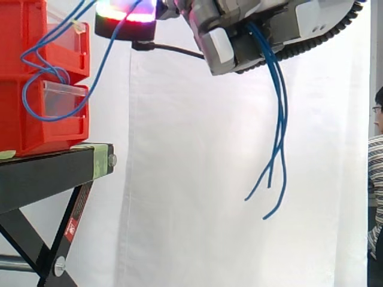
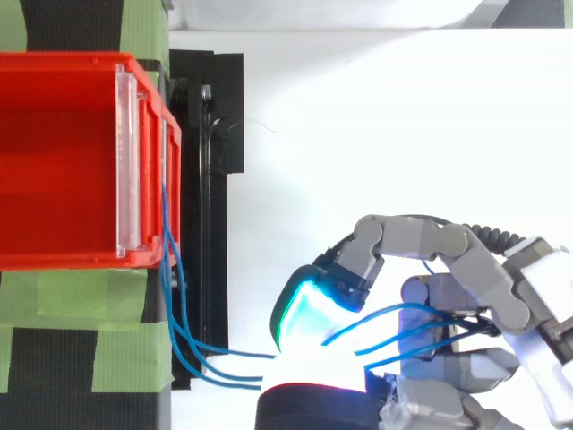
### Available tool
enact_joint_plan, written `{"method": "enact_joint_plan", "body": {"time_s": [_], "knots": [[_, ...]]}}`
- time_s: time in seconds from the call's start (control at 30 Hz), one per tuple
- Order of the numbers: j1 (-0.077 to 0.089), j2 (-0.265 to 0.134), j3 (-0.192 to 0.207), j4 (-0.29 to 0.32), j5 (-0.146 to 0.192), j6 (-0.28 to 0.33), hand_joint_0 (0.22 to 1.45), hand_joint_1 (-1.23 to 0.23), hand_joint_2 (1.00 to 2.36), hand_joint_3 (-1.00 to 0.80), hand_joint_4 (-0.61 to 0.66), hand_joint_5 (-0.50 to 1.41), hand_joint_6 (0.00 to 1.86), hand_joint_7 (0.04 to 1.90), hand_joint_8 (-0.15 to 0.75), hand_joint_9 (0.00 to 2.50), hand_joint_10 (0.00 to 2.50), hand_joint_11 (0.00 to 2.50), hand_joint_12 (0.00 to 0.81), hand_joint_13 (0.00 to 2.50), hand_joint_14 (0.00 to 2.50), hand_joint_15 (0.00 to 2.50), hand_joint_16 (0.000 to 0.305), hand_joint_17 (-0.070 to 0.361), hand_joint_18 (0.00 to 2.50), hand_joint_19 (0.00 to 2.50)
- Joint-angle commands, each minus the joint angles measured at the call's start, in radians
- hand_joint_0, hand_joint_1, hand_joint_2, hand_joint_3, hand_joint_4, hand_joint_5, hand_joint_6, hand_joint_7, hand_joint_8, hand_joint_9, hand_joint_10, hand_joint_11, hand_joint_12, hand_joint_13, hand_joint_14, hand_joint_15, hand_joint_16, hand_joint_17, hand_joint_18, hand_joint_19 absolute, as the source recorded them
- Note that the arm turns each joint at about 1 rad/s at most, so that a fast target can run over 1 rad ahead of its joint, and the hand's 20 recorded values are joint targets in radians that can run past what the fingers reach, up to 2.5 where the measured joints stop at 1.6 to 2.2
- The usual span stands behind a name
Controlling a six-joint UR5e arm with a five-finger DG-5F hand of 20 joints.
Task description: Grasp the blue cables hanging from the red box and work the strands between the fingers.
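Two stacked red bins (image 1: pixel 36 72) sit on the black stand (image 1: pixel 48 173) at the left; from above, the top bin (image 2: pixel 63 161) is open. Several blue cables (image 2: pixel 206 358) leave the bin's front, loop down its face and rise to my hand (image 1: pixel 251 30). In the top view my hand (image 2: pixel 466 251) is to the right of the stand, fingers curled with the strands threaded between them. A glowing fingertip pad (image 2: pixel 304 313) points toward the bin. The cables' free ends (image 1: pixel 275 179) hang loose below the hand, clear of everything.
A white curtain (image 1: pixel 197 179) hangs behind the work. Green tape (image 2: pixel 72 305) covers the stand's top beside the bin. A person (image 1: pixel 376 167) stands at the right edge of the side view, away from the arm.
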Motion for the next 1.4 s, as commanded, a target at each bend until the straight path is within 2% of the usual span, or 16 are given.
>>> {"method": "enact_joint_plan", "body": {"time_s": [0.0,0.13,0.3,0.5,0.93,1.03,1.1,1.2,1.23,1.3,1.37], "knots": [[0.0,0.0,0.001,-0.089,0.0,0.0,0.91,-0.61,1.01,-0.63,0.24,0.15,0.97,1.22,0.384,0.99,2.5,2.5,0.419,1.08,2.5,1.64,0.046,0.104,1.46,1.18],[0.0,0.0,0.001,-0.164,0.0,0.0,0.91,-0.61,1.01,-0.63,0.25,0.15,0.97,1.22,0.384,0.99,2.5,2.5,0.419,1.08,2.5,1.64,0.046,0.104,1.46,1.18],[0.0,0.0,0.001,-0.212,0.0,0.0,0.91,-0.61,1.01,-0.62,0.24,0.15,0.97,1.23,0.384,0.99,2.5,2.5,0.419,1.08,2.5,1.64,0.046,0.104,1.46,1.18],[0.0,0.0,-0.001,-0.313,-0.005,0.001,0.91,-0.61,1.02,-0.62,0.25,0.15,0.98,1.22,0.384,0.99,2.5,2.5,0.419,1.08,2.5,1.64,0.046,0.104,1.46,1.18],[0.0,0.0,0.001,-0.385,-0.005,0.001,0.91,-0.6,1.01,-0.62,0.25,0.15,0.98,1.22,0.384,0.99,2.5,2.5,0.419,1.08,2.5,1.64,0.046,0.104,1.46,1.18],[0.0,0.0,0.001,-0.385,-0.005,0.004,0.91,-0.6,1.01,-0.62,0.25,0.15,0.98,1.22,0.384,0.99,2.5,2.5,0.419,1.08,2.5,1.64,0.046,0.104,1.46,1.18],[0.0,0.0,0.001,-0.379,-0.002,0.006,0.91,-0.6,1.01,-0.62,0.25,0.15,0.98,1.22,0.384,0.99,2.5,2.5,0.419,1.08,2.5,1.64,0.046,0.104,1.46,1.18],[-0.008,0.0,0.007,-0.276,0.018,0.052,0.91,-0.6,1.01,-0.62,0.25,0.15,0.98,1.22,0.384,0.99,2.5,2.5,0.419,1.08,2.5,1.64,0.046,0.104,1.46,1.18],[-0.009,0.0,0.01,-0.189,0.04,0.093,0.91,-0.6,1.02,-0.62,0.24,0.15,0.98,1.22,0.384,0.99,2.5,2.5,0.419,1.08,2.5,1.64,0.046,0.104,1.46,1.18],[-0.011,0.0,0.01,-0.135,0.061,0.116,0.91,-0.6,1.01,-0.62,0.25,0.15,0.98,1.22,0.384,0.99,2.5,2.5,0.419,1.08,2.5,1.64,0.046,0.104,1.46,1.18],[-0.011,0.0,0.01,-0.043,0.117,0.156,0.91,-0.6,1.01,-0.62,0.24,0.15,0.98,1.22,0.384,0.99,2.5,2.5,0.419,1.08,2.5,1.64,0.046,0.104,1.46,1.18]]}}
